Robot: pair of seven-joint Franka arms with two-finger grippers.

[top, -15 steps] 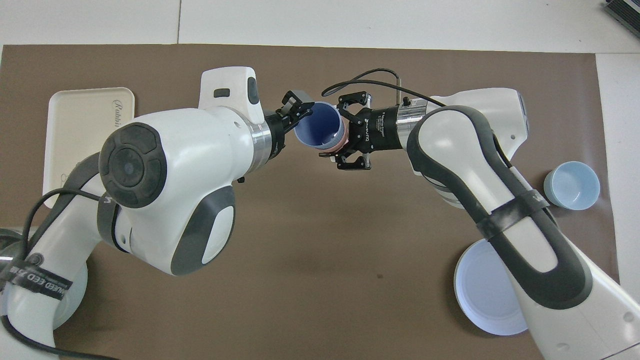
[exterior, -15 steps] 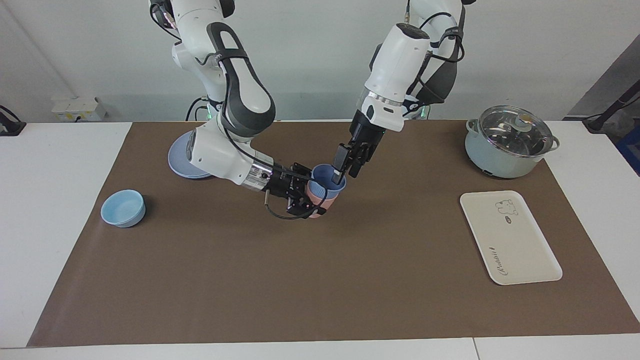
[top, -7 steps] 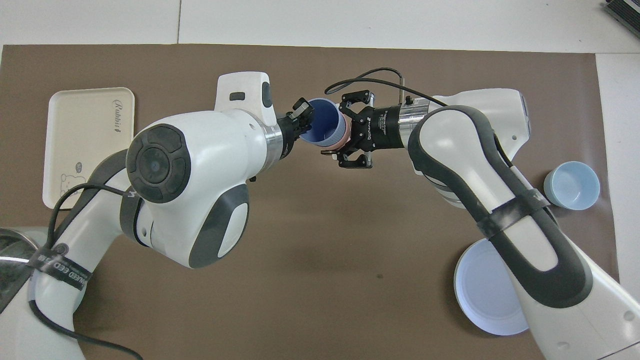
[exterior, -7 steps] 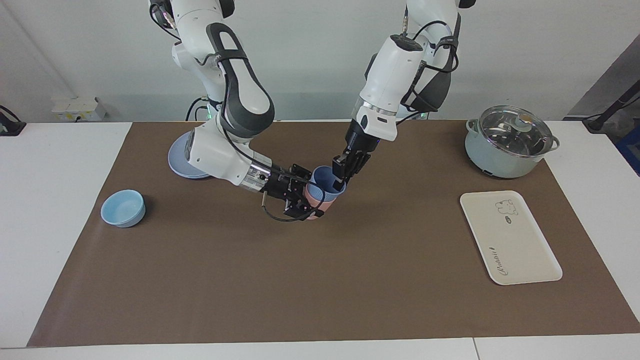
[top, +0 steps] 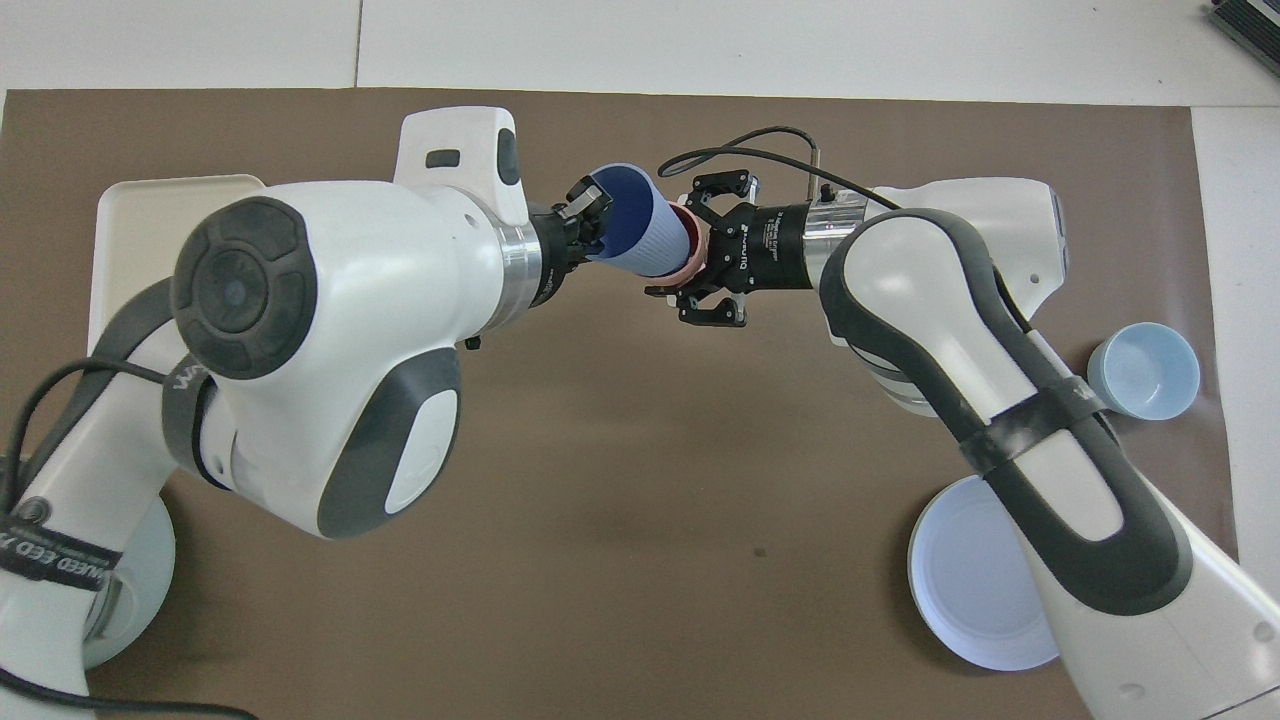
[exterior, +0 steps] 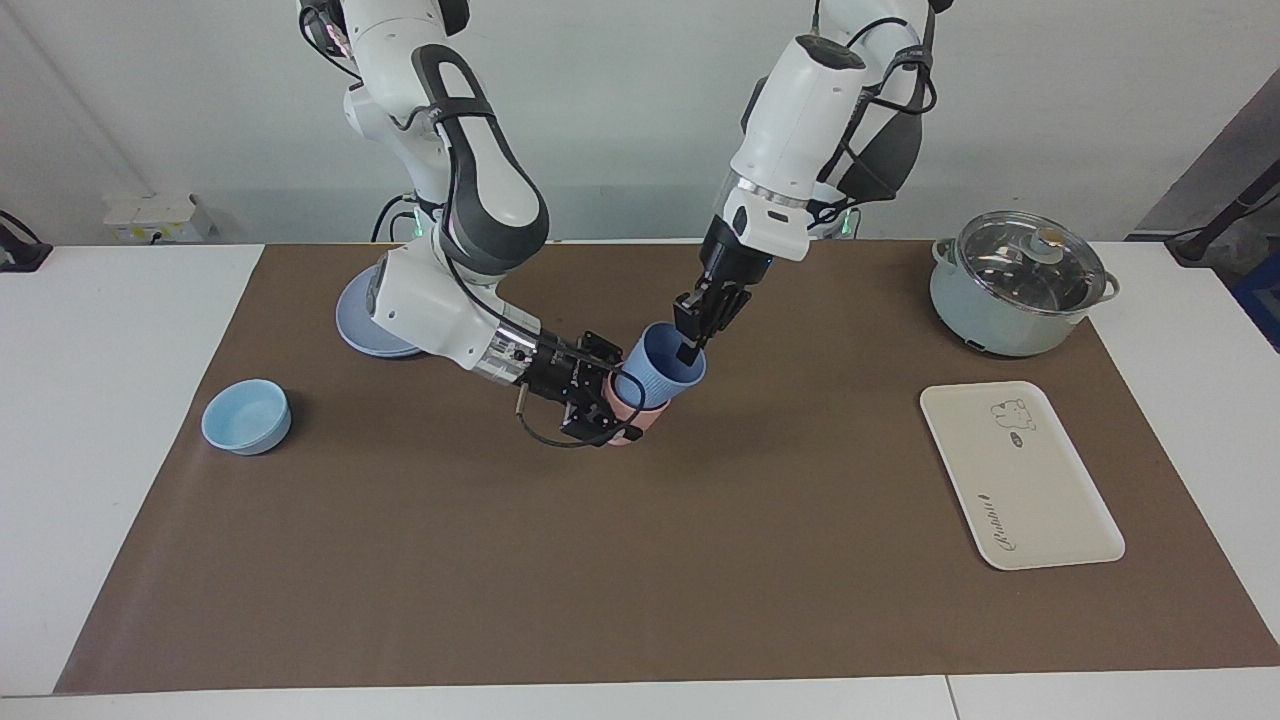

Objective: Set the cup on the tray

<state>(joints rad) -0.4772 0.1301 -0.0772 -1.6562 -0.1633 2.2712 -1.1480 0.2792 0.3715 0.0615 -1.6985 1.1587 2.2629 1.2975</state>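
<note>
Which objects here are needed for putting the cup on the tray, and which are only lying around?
Needed: blue cup, tray, left hand gripping its rim, right hand holding the pink cup.
Lying around: bowl, round plate, lidded pot.

In the overhead view the left arm covers most of the tray (top: 130,205), and only its corner shows. The pink cup (exterior: 640,415) is mostly hidden inside the right gripper (exterior: 612,400) and under the cup (exterior: 660,368). The right arm covers part of the blue plate (top: 965,585).
</note>
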